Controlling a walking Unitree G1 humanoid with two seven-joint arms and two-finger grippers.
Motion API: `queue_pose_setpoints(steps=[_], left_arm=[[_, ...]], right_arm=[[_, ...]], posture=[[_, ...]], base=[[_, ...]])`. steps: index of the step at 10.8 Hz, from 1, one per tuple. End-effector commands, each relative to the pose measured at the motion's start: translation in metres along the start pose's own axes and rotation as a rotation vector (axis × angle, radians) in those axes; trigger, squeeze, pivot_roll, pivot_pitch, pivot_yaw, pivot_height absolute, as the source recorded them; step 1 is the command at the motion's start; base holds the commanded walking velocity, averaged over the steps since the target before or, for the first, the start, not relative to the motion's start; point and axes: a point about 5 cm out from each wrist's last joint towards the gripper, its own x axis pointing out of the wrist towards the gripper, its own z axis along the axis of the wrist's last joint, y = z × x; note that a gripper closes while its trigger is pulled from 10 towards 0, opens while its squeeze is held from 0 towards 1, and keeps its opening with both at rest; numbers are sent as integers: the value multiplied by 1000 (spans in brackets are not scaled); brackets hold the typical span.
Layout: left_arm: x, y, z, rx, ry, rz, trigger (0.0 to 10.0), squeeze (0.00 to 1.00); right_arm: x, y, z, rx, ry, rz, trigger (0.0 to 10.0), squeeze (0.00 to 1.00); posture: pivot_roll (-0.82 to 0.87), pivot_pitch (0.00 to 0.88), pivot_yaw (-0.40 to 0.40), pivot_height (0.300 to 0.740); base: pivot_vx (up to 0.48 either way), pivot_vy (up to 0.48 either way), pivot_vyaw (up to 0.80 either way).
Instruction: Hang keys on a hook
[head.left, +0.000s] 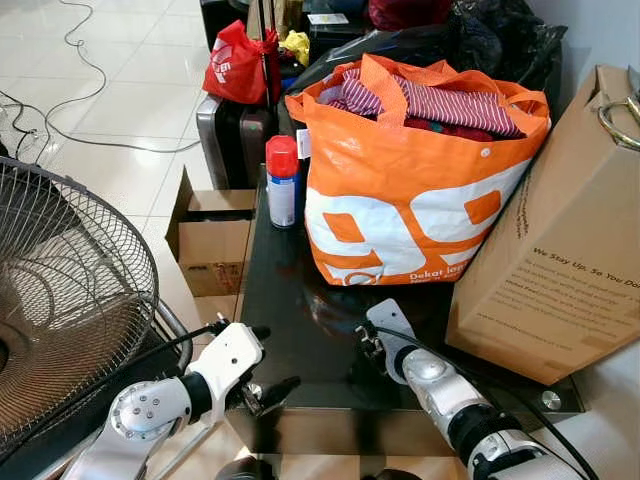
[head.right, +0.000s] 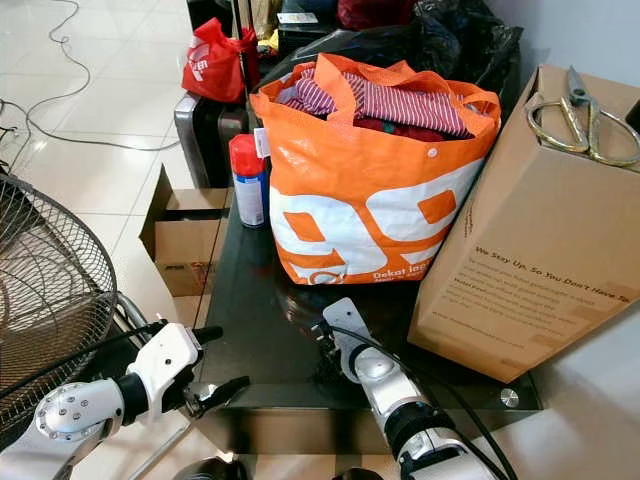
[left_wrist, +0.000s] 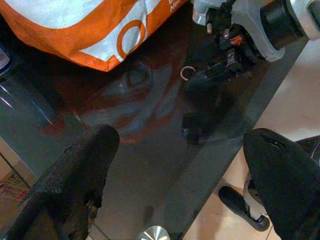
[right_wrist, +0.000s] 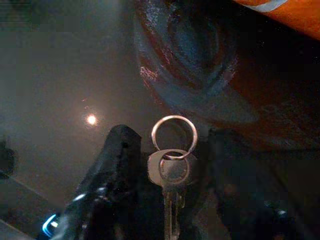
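Keys (right_wrist: 170, 172) are at the black glass table (head.left: 300, 330), just in front of the orange bag (head.left: 410, 190). The right gripper (right_wrist: 167, 185) is above that table, its two fingers set one on each side of the keys, whose ring points toward the bag; whether they grip cannot be told. The left gripper (left_wrist: 185, 185), spread wide, holds nothing, farther from the bag at the table's front edge.

Dark glass surface (head.left: 290, 330), glossy, reflective. On it: orange bag (head.left: 400, 200) of clothes at centre; red-capped spray can (head.left: 282, 182) just beside the bag's left; cardboard box (head.left: 560, 250) at right, touching the bag.
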Motion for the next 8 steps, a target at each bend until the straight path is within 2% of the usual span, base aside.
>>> queue_pose_setpoints(steps=[1, 5, 8], left_arm=[[-2, 0, 2, 12, -1, -6, 10000, 0], [-2, 1, 1, 6, 3, -8, 10000, 0], [-1, 0, -8, -2, 16, -8, 10000, 0]], right_arm=[[-1, -4, -12, 12, 59, -23, 0, 0], [-3, -1, -27, 0, 135, 11, 0, 0], [-4, -1, -31, -1, 156, 19, 0, 0]], posture=[[-14, 111, -25, 740], [-12, 117, -32, 740], [-13, 116, -35, 740]], base=[[0, 0, 0], [0, 0, 0], [0, 0, 0]])
